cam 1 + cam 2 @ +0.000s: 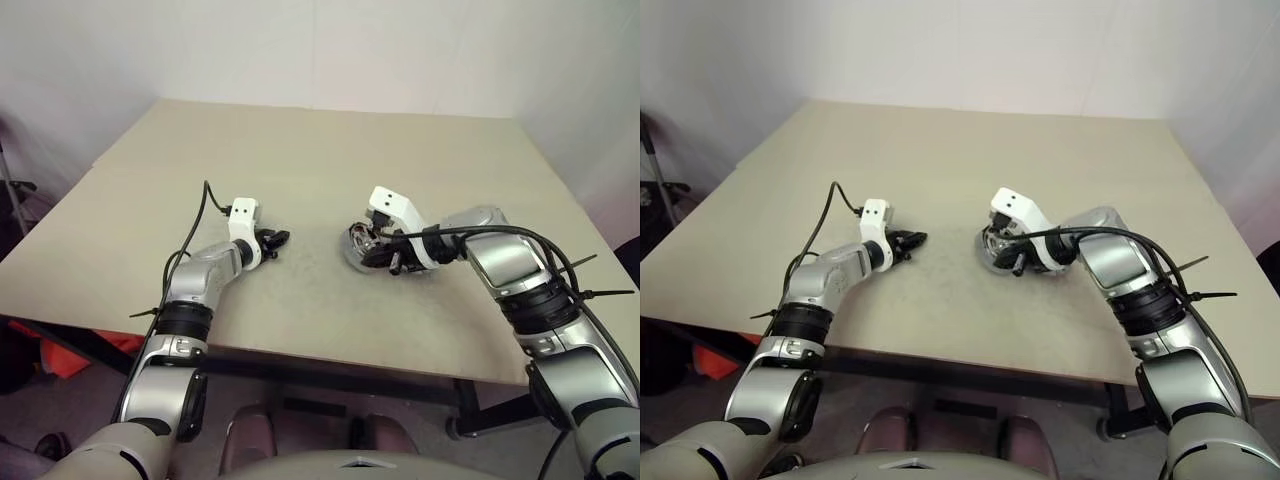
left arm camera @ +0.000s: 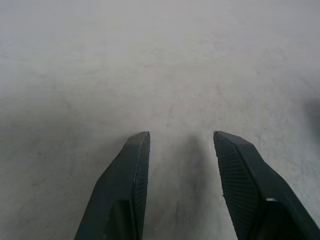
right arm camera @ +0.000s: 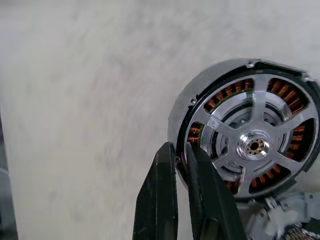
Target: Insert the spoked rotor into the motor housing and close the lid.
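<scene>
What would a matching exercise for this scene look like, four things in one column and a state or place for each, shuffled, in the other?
1. left gripper
2. right gripper
3. spoked rotor
4. motor housing

A. shut, at the housing's rim
B. open over bare table
C. shows copper windings around its inside
D. lies inside the housing

Pairs: 1-B, 2-A, 3-D, 4-C

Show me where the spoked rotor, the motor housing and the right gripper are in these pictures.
spoked rotor (image 3: 255, 146): right wrist view, on its centre hub.
motor housing (image 3: 187, 97): right wrist view, on its outer rim.
right gripper (image 3: 181, 152): right wrist view, between its fingertips.
</scene>
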`<action>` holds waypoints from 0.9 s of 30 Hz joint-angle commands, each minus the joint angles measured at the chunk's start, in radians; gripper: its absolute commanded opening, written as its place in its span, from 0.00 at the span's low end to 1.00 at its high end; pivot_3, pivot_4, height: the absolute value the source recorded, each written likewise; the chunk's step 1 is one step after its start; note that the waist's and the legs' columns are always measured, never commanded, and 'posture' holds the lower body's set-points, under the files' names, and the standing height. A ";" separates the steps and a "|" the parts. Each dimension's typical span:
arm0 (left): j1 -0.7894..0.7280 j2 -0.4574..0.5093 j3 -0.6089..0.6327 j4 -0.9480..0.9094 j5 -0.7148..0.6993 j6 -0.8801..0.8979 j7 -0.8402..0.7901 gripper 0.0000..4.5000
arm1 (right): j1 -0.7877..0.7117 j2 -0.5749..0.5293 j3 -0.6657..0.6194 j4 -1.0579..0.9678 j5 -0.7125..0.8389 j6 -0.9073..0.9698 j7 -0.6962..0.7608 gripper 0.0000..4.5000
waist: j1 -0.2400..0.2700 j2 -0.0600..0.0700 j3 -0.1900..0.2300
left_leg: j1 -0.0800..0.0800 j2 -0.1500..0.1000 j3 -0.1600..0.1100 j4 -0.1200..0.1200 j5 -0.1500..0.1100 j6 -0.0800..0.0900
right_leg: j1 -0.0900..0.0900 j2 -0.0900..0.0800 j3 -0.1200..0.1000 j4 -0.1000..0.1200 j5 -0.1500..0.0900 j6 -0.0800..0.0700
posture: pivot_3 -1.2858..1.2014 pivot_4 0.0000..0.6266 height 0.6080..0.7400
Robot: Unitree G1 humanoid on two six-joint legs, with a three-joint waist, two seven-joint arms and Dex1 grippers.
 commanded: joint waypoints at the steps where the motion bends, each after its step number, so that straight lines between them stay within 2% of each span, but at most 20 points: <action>1: 0.001 0.013 0.004 -0.038 0.003 0.007 0.004 0.48 | -0.050 0.027 -0.050 -0.018 0.051 0.082 -0.053 0.04 | 0.000 0.000 0.000 | 0.000 0.000 0.000 0.000 0.000 0.000 | 0.000 0.000 0.000 0.000 0.000 0.000 | 0.52 0.00 1.00; 11: -0.007 0.019 0.008 -0.029 0.005 0.005 0.007 0.48 | -0.078 0.113 -0.066 -0.017 0.149 0.273 -0.197 0.04 | 0.000 0.000 0.000 | 0.002 0.000 0.000 -0.005 0.005 -0.009 | 0.000 0.000 0.000 0.000 0.000 0.000 | 0.52 0.00 1.00; 24: -0.023 0.032 0.022 -0.010 0.005 -0.006 0.011 0.48 | -0.053 0.140 -0.039 0.015 0.210 0.260 -0.300 0.04 | 0.001 0.000 0.000 | 0.005 -0.001 0.000 -0.012 0.008 -0.014 | 0.000 0.000 0.000 -0.001 0.000 0.000 | 0.52 0.00 1.00; 27: -0.032 0.039 0.028 0.003 0.004 -0.013 0.009 0.48 | -0.041 0.135 -0.030 0.007 0.223 0.253 -0.301 0.23 | 0.001 0.000 0.000 | 0.005 -0.001 0.000 -0.012 0.009 -0.015 | 0.000 0.000 0.000 -0.001 0.000 0.000 | 0.52 0.00 1.00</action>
